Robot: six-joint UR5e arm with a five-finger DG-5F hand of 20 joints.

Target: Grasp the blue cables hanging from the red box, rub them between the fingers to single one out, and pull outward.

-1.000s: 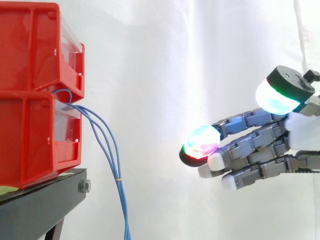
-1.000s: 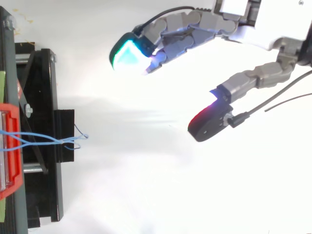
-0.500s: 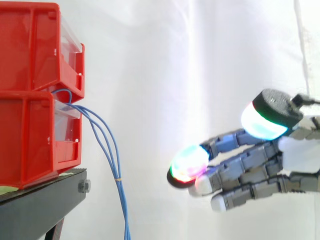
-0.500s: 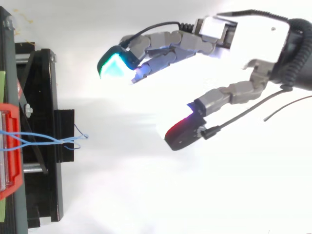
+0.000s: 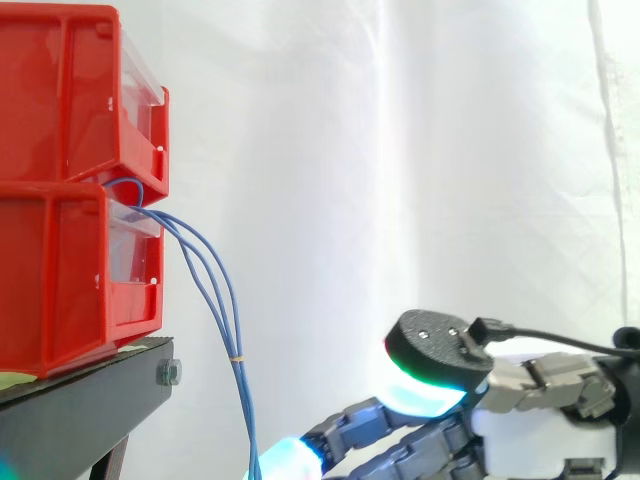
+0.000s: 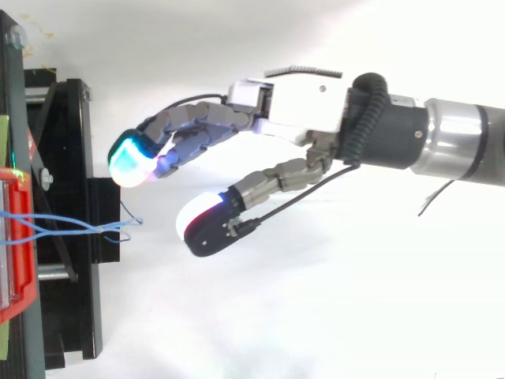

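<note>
Your hand is open, low beside the cables.
You have two stacked red bins [image 5: 60, 190] on a black stand [image 5: 90, 400]; the hand [image 6: 304, 103] holds fingers and thumb apart, gripping nothing; the blue cables [image 5: 237, 350] hang from between the bins, close to the fingertips [image 6: 132, 158].

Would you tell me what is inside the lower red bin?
The blue cables loop out over its clear front panel and hang down. The opaque side wall of the lower red bin hides their inner ends and any other contents.

No legible text (labels, numbers, signs)
</note>
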